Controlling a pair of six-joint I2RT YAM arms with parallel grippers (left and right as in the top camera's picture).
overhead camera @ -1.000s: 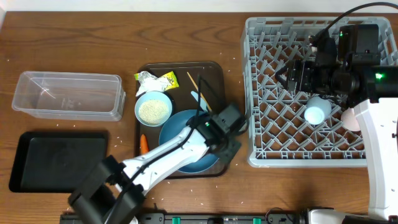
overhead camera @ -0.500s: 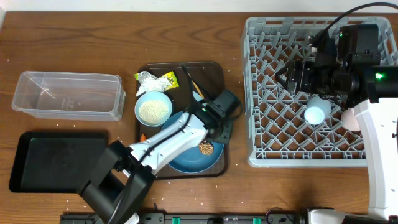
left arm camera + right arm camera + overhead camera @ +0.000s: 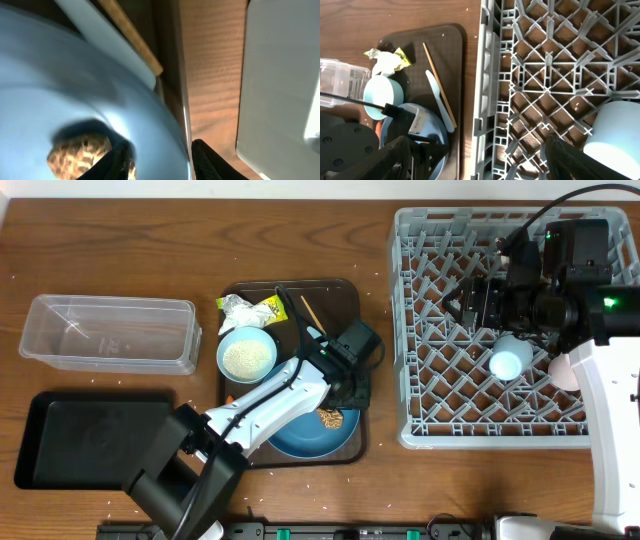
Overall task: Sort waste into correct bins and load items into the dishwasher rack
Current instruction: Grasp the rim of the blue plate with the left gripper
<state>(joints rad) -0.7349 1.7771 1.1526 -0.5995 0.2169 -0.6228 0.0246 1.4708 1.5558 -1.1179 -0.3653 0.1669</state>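
Observation:
The dark-blue plate (image 3: 300, 435) lies on the brown serving tray (image 3: 340, 295) with the brown food lump (image 3: 330, 418) on it. My left gripper (image 3: 352, 392) is open and straddles the plate's right rim (image 3: 75, 90), one finger beside the lump (image 3: 80, 152). The light blue bowl (image 3: 247, 356) holds rice. The wrapper (image 3: 267, 308), napkin (image 3: 236, 303), chopsticks (image 3: 309, 313) and flat utensil (image 3: 320, 337) lie on the tray. A sliver of carrot (image 3: 229, 401) shows. My right gripper (image 3: 470, 300) is open and empty above the rack (image 3: 420, 420), which holds the light blue cup (image 3: 510, 361) and pink cup (image 3: 562, 370).
The clear tub (image 3: 110, 332) stands at the left, with the black tray (image 3: 90, 438) in front of it. Rice grains are scattered on the wooden table. The rack's wall (image 3: 280, 75) is close to the right of my left gripper.
My left gripper has moved toward the far side along the plate's right rim, uncovering the brown lump. The right arm has not moved.

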